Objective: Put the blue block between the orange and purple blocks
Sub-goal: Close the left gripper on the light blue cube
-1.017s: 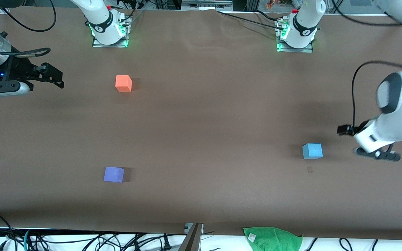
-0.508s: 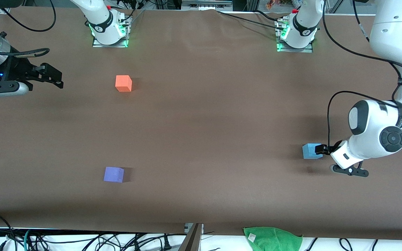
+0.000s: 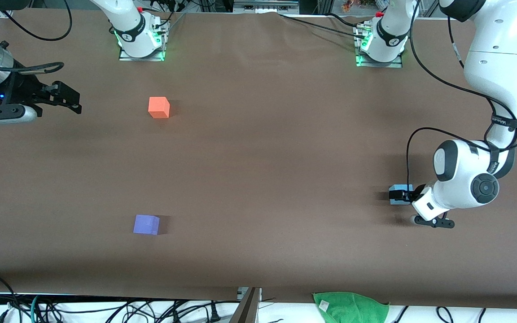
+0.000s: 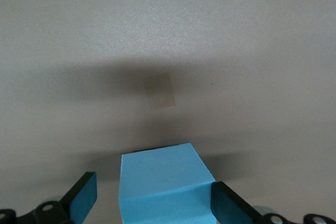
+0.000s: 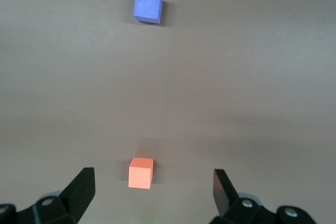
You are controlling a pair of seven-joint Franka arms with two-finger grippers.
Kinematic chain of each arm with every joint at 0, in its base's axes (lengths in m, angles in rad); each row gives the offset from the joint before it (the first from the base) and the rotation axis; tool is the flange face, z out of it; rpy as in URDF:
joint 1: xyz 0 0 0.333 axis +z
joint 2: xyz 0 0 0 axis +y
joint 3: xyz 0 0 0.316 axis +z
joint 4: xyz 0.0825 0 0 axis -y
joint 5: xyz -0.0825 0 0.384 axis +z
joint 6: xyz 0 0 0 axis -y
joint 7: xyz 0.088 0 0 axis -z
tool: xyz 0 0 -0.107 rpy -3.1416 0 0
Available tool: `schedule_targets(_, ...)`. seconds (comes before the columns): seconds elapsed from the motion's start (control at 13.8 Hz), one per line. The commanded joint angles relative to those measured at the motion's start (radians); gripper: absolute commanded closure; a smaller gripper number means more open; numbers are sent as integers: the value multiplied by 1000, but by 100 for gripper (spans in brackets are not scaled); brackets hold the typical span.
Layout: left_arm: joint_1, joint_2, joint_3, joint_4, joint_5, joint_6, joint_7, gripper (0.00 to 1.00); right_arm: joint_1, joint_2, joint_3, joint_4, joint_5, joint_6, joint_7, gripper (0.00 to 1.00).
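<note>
left pincer (image 4: 152,203) open, straddling blue block (image 4: 165,187).

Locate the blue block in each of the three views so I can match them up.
Front view: the blue block sits on the table toward the left arm's end, partly covered by the left gripper.
Left wrist view: the block lies between the open fingers.
Right wrist view: not in it.
Shared landmark: the small dark patch on the table beside the block.
</note>
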Motion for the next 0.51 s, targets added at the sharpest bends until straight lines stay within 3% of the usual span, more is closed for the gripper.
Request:
schedule_targets(0.0,0,2,0,17,-23,-11,10,0,-1,2,0,8,-3,-2,-13,1)
schedule_targets(0.44,19,-60,-32,27,-23,-101,8,0,1,2,0,9,-3,0,-11,1)
